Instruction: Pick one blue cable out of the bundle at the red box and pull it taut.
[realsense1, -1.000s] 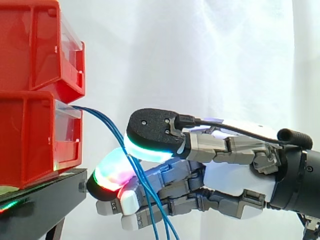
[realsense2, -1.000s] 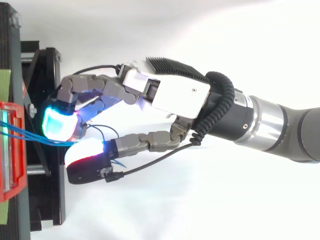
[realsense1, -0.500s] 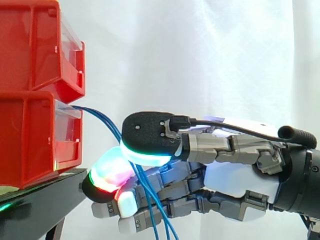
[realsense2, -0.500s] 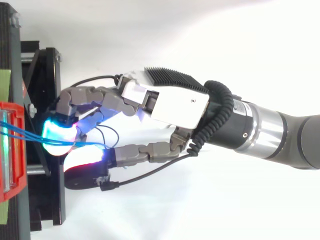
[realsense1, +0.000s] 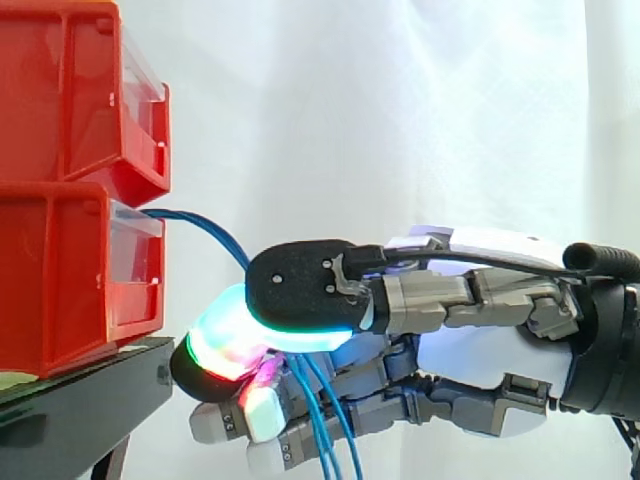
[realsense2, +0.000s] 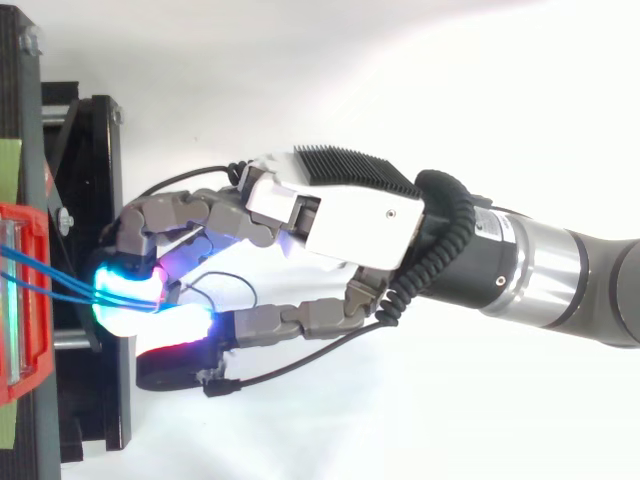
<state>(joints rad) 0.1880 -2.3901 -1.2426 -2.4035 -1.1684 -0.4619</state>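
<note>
A bundle of thin blue cables (realsense1: 215, 232) leaves the lower red bin (realsense1: 60, 270) and curves down to the right into my hand (realsense1: 480, 350). The black-backed thumb pad (realsense1: 300, 290) presses down on the glowing green and red finger pads (realsense1: 225, 335), with the cables pinched between them. Below the pinch the cables hang loose past the curled fingers. From above, the strands (realsense2: 60, 285) run slack from the red bin (realsense2: 25, 300) into the glowing pads of the hand (realsense2: 350, 215). I cannot tell how many strands are caught.
A second red bin (realsense1: 70, 90) is stacked on the lower one. Both stand on a black stand (realsense1: 80, 400), whose edge lies just left of the fingertips. A white curtain hangs behind everything.
The thumb pad has come down onto the finger pads, closing the gap around the blue cables. The hand has shifted slightly along the stand.
</note>
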